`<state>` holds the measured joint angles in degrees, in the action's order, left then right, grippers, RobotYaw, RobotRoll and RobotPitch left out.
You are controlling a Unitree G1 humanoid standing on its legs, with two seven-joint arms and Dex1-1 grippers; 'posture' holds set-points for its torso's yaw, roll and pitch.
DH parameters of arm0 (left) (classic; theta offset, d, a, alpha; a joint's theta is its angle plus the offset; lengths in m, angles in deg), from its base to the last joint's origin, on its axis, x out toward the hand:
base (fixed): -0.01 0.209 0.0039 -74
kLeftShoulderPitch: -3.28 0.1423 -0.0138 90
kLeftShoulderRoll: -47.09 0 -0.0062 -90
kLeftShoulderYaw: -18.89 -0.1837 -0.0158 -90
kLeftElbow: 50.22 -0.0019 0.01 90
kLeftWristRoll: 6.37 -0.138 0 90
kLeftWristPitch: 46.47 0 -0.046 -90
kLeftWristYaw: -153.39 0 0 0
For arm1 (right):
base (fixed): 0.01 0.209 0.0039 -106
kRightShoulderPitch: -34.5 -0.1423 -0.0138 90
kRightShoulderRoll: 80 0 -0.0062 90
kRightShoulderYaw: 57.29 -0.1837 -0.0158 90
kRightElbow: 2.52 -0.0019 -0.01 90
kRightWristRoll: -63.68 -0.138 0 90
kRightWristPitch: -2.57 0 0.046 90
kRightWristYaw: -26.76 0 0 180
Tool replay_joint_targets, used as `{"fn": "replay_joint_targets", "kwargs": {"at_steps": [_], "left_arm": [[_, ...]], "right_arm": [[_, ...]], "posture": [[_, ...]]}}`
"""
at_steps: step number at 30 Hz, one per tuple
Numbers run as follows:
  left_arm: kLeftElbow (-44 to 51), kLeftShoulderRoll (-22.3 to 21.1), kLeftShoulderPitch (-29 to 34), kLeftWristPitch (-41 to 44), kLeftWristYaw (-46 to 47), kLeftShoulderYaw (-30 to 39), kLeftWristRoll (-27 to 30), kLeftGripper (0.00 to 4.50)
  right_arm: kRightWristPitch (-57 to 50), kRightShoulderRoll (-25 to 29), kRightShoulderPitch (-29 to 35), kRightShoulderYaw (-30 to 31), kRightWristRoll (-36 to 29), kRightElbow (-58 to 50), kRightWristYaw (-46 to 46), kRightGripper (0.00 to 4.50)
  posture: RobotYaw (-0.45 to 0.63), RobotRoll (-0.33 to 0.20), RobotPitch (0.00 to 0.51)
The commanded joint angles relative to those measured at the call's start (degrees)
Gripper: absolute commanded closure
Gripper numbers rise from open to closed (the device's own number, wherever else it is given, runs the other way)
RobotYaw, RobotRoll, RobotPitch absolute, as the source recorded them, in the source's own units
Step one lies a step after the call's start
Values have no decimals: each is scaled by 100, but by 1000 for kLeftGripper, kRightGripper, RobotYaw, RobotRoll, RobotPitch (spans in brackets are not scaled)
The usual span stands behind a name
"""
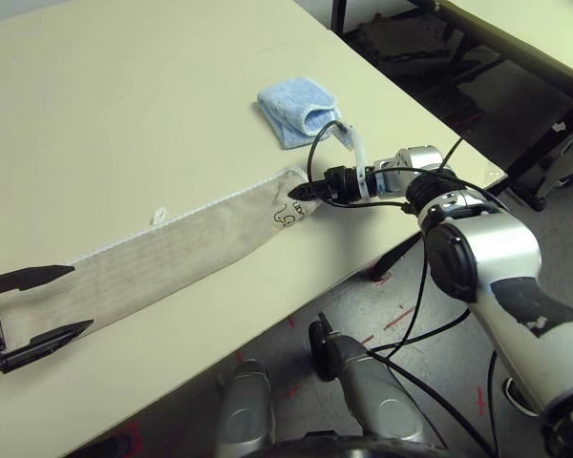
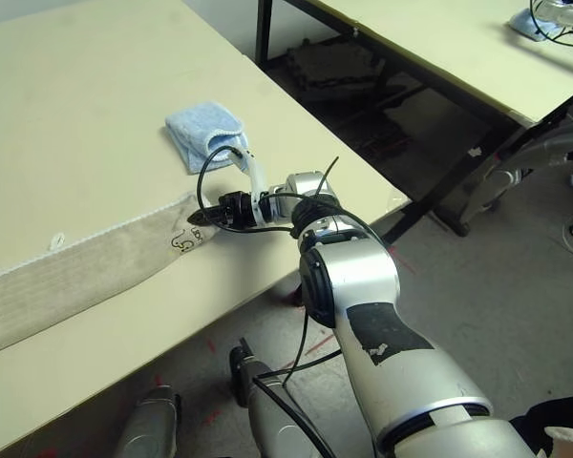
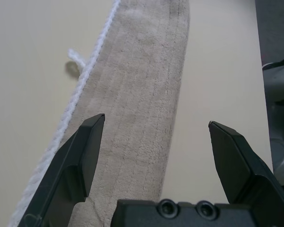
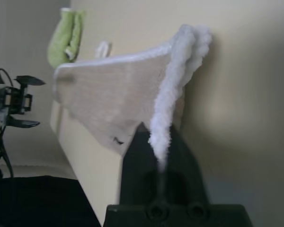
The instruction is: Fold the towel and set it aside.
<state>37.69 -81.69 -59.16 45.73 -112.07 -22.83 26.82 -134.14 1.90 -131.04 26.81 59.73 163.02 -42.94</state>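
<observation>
I see my right gripper point(image 1: 299, 192) pinching the white-edged end of the long beige terry towel point(image 1: 172, 258), folded into a strip on the cream table point(image 1: 124, 105). My left gripper point(image 1: 72, 301) is spread wide, its fingers straddling the strip's other end.

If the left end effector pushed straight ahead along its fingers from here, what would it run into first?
Most likely the towel. The left end effector is open at the strip's near end, fingers either side of it, pointing along its length. Whether it would slide over or bunch the cloth is unclear.
</observation>
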Motion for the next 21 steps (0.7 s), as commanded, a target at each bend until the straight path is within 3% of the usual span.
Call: {"fn": "replay_joint_targets", "kwargs": {"at_steps": [1, 21], "left_arm": [[54, 85, 61, 48, 17, -115, -31, 0], [-97, 82, -78, -6, 19, -109, -49, 0]], "right_arm": [[71, 183, 53, 124, 150, 90, 42, 4483], [1006, 874, -30, 676, 915, 183, 444, 4483]], "posture": [[29, 0, 236], [17, 0, 237]]}}
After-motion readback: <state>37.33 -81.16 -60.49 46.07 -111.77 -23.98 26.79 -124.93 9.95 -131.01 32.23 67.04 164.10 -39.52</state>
